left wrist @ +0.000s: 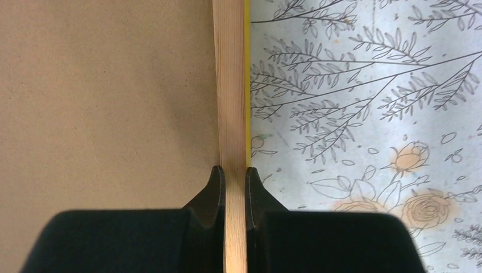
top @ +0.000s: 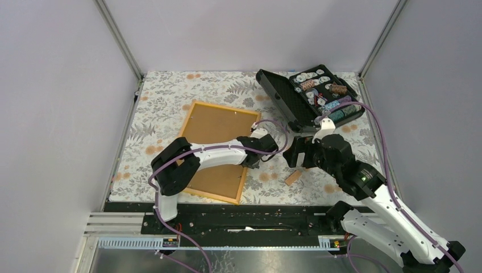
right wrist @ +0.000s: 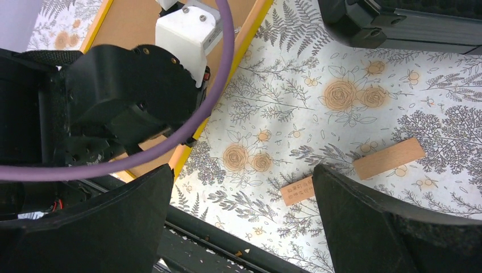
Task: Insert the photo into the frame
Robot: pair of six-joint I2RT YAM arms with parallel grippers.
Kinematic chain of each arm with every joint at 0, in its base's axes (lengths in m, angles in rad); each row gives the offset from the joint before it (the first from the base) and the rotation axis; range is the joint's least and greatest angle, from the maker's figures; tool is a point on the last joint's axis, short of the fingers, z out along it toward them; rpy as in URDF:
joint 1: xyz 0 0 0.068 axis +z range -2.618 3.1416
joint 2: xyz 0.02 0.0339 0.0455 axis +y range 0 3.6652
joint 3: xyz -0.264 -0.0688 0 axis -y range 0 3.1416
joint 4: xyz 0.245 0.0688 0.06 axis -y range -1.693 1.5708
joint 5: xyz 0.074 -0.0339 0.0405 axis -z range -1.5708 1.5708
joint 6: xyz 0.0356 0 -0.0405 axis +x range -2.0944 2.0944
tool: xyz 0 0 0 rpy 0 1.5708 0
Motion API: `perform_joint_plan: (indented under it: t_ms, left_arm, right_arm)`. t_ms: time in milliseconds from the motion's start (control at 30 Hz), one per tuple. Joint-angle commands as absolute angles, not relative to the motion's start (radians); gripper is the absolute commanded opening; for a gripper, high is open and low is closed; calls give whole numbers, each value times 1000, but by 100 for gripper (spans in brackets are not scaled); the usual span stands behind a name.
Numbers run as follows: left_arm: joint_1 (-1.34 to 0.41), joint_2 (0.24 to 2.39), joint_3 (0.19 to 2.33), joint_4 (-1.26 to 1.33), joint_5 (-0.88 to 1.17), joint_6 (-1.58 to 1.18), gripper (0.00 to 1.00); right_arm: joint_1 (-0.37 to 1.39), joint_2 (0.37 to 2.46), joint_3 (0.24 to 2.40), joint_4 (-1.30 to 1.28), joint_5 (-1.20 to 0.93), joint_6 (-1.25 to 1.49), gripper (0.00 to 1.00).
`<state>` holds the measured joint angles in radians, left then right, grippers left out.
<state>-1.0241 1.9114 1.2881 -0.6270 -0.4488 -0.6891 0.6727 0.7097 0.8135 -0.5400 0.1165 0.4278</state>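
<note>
The frame (top: 215, 124) is lying back-up on the floral cloth (left wrist: 364, 114), a bit skewed, left of centre. The back is a flat matte brown board. Around it runs a thin rail with pale straight-grained wood on the side and a yellow-orange sliver at the outer lip.

The left gripper (left wrist: 233, 189) has that right-hand rail pinched, about halfway along. One black finger (left wrist: 211, 196) sits on the board side and the other on the cloth side, both tight against the wood.

The right gripper (right wrist: 241, 182) hangs just beside it with its chunky black fingers spread as wide as they go, nothing in them. Under it a small flat wood strip (right wrist: 389, 158) lies loose on the cloth, partly hidden by one finger.

For room, apart from the grippers there's bare cloth all along the frame's right edge out to the strip. The near edge of the frame is close to the cloth's front border. The hard black case (top: 281, 96), lid open with round chips (top: 318, 85) inside, sits in the far right corner, apart from the frame.
</note>
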Motion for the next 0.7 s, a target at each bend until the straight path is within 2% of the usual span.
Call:
perform_joint_plan:
  t_ms: [0, 300, 433, 567, 667]
  left_arm:
    - [-995, 1777, 1296, -602, -446, -585, 0]
    - [-924, 1602, 1309, -584, -371, -515, 0]
    - [-894, 1553, 1320, -584, -342, -496, 0]
    - [-870, 1523, 1342, -576, -322, -473, 0]
    - [-858, 1508, 1347, -563, -310, -459, 0]
  right_arm:
    - [671, 682, 781, -514, 123, 449, 100]
    - [671, 622, 693, -458, 113, 571, 100]
    - [670, 619, 633, -312, 23, 653, 100]
    - [679, 800, 622, -137, -169, 755, 100]
    - [757, 970, 707, -111, -154, 805, 99]
